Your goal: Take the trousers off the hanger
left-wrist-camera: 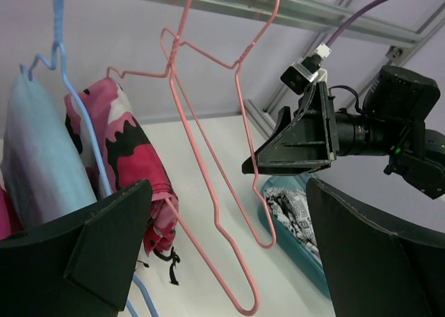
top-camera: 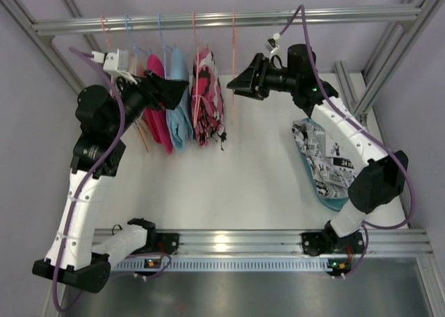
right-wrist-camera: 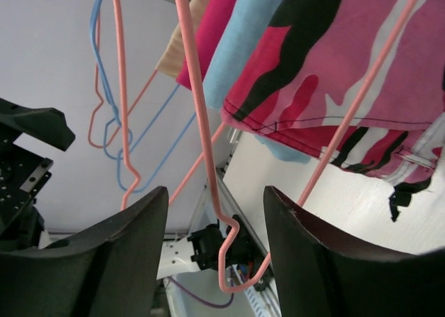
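Two arms: bases at the near edge of the bench [top-camera: 243, 178]; left arm reaches up-left, right arm up-right.
Comic-print trousers [top-camera: 323, 157]: off any hanger, lying flat on a teal tray [top-camera: 332, 203] at the bench's right side, partly under the right arm.
Left fingers [left-wrist-camera: 104, 251]: apart, gripping nothing; raised near the middle of the hanging row, in front of the light-blue garment.
Right fingers [right-wrist-camera: 111, 261]: apart, gripping nothing; a bare pink hanger [left-wrist-camera: 196, 157] runs through the gap, contact cannot be told.
Pink-red trousers [top-camera: 208, 98]: draped over a pink wire hanger, hanging between the two arms' fingers.
Light-blue garment [top-camera: 179, 105]: hangs just left of the pink-red trousers, touching the magenta one.
Rail [top-camera: 278, 16]: far side, overhead, carries every hanger.
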You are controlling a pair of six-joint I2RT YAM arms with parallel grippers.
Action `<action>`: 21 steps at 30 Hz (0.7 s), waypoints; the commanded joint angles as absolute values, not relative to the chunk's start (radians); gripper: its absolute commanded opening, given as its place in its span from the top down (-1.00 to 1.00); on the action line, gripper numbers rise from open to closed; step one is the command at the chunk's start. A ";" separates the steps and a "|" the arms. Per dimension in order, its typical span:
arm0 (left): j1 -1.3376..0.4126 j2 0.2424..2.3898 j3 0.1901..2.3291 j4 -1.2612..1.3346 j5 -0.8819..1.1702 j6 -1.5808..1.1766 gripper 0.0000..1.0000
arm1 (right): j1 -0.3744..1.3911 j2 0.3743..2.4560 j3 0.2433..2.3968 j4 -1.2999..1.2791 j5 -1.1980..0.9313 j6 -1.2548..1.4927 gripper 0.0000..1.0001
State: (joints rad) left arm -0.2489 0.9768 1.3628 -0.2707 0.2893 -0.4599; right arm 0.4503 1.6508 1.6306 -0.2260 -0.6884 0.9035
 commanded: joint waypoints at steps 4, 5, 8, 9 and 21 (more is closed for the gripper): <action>-0.242 1.026 1.451 -0.302 0.417 -0.452 -0.96 | 0.408 1.514 1.580 -0.218 -0.666 0.861 -0.37; -0.242 1.047 1.466 -0.304 0.425 -0.456 -0.91 | 0.403 1.502 1.571 -0.218 -0.660 0.854 -0.42; -0.242 1.077 1.486 -0.307 0.451 -0.485 -0.76 | 0.371 1.451 1.533 -0.228 -0.647 0.822 -0.68; -0.242 1.083 1.497 -0.307 0.454 -0.504 -0.71 | 0.355 1.439 1.522 -0.235 -0.637 0.815 -0.69; -0.271 1.210 1.594 -0.308 0.408 -0.540 -0.38 | 0.285 1.244 1.425 -0.299 -0.571 0.673 -0.83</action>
State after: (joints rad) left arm -0.2543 1.1946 1.5497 -0.3218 0.4469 -0.5339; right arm 0.2966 1.2911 1.4273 -0.2855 -0.5968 0.7330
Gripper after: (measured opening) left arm 0.705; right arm 0.911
